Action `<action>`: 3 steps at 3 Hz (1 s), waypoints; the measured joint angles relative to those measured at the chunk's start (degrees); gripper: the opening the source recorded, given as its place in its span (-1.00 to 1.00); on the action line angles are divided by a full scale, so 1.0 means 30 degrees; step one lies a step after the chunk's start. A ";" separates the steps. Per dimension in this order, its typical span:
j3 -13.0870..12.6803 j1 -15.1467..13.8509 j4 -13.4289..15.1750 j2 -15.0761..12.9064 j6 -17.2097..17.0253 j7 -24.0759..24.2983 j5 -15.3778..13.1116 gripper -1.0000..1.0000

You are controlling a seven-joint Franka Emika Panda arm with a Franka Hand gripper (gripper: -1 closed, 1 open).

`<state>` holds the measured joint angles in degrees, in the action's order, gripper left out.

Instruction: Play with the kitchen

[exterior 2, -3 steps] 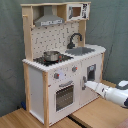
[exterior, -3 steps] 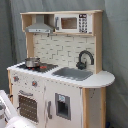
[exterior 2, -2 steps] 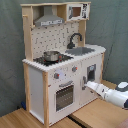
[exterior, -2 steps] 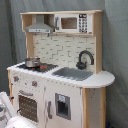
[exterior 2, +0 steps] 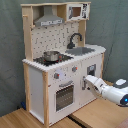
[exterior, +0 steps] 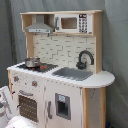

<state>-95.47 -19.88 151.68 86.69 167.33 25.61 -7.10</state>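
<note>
- Right beside the kitchen [exterior 2: 60,60], in the second exterior view, the gripper [exterior 2: 87,82] reaches toward its white front; I cannot tell how it is set.
- Wooden and stiff, the kitchen looks heavy.
- Grabbing the oven handle [exterior 2: 65,85] seems best.

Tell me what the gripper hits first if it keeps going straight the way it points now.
Probably the kitchen itself: in the second exterior view the gripper points toward the second exterior view's left, at the lower white front panel beside the oven door. Depth is unclear, so it may already touch.
</note>
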 joint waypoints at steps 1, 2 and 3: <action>0.0182 -0.1058 -0.0675 0.0004 0.0196 0.1613 -0.0002 1.00; 0.0164 -0.2307 -0.1402 0.0004 0.0497 0.3121 -0.0006 1.00; 0.0121 -0.3797 -0.2216 0.0001 0.1016 0.4455 -0.0006 1.00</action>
<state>-95.10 -31.27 145.04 86.70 170.38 38.97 -7.12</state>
